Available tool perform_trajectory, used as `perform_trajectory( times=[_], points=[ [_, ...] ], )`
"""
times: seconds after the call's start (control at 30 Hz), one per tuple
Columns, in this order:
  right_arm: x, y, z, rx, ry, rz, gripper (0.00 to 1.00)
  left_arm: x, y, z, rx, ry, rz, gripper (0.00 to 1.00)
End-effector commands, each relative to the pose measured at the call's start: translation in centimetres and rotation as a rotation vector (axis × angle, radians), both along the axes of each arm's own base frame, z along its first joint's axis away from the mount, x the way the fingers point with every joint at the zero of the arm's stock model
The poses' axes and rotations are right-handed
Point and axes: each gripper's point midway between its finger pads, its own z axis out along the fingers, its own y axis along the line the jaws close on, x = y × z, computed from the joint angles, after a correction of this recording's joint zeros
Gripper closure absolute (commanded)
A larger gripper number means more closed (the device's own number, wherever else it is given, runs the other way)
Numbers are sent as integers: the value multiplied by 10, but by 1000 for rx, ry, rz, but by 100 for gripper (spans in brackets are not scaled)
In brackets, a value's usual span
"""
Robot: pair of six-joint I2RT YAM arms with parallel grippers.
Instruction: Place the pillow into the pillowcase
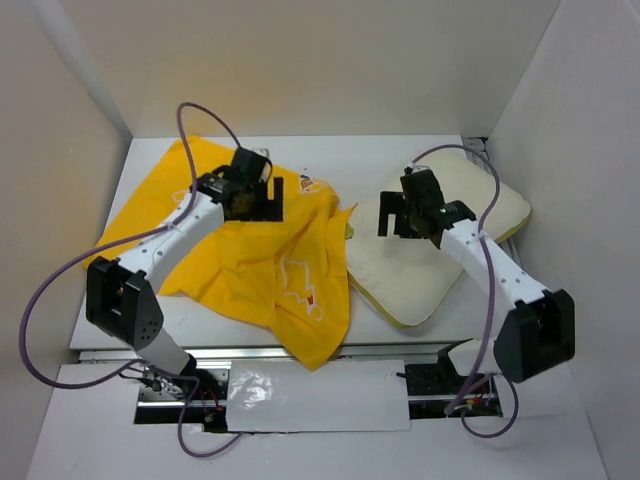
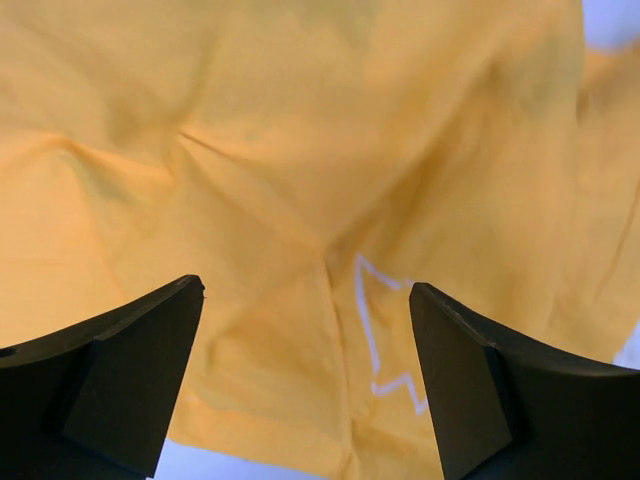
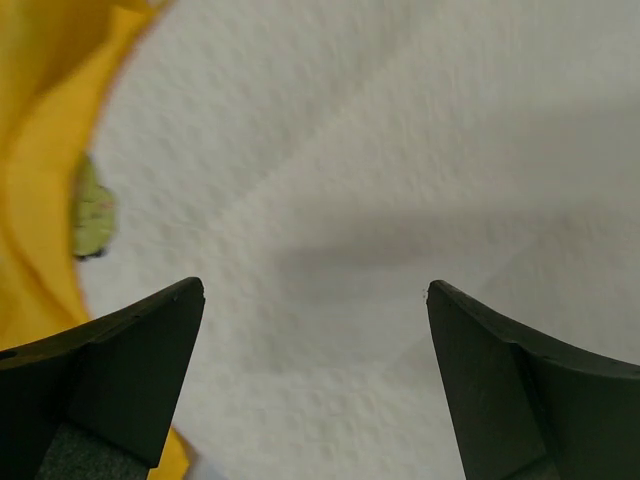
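The yellow pillowcase [image 1: 270,270] lies crumpled across the left and middle of the table, white print lines showing. The cream-white pillow [image 1: 420,270] lies to its right, its left edge touching the pillowcase. My left gripper [image 1: 262,200] is open and empty, hovering over the pillowcase's upper part. In the left wrist view the yellow fabric [image 2: 300,180] fills the frame between the spread fingers [image 2: 130,370]. My right gripper [image 1: 395,215] is open and empty above the pillow's upper left part. The right wrist view shows the pillow [image 3: 380,200] with pillowcase fabric [image 3: 40,150] at the left and a small yellowish mark [image 3: 93,215].
White walls enclose the table on the left, back and right. The white table [image 1: 120,330] shows beside the pillowcase. A white sheet [image 1: 310,395] lies on the front rail between the arm bases. Purple cables loop off both arms.
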Motion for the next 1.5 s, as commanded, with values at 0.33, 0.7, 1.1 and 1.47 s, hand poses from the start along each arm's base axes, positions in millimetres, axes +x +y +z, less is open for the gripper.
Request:
perform_trajectory(
  times=[0.33,0.7,1.1,1.47],
  points=[
    [4,25,-51,-26,134,199,0,-118,-14,-104,205,323,-15,14],
    [1,11,-63,-30,151,155,0,-124,-36,-137,266,378,-71,20],
    [-5,12,-61,-1,143,167,0,-120,-22,-125,309,365,7,51],
    [-7,10,-62,-7,142,174,0,-108,-10,-117,311,338,57,91]
  ],
)
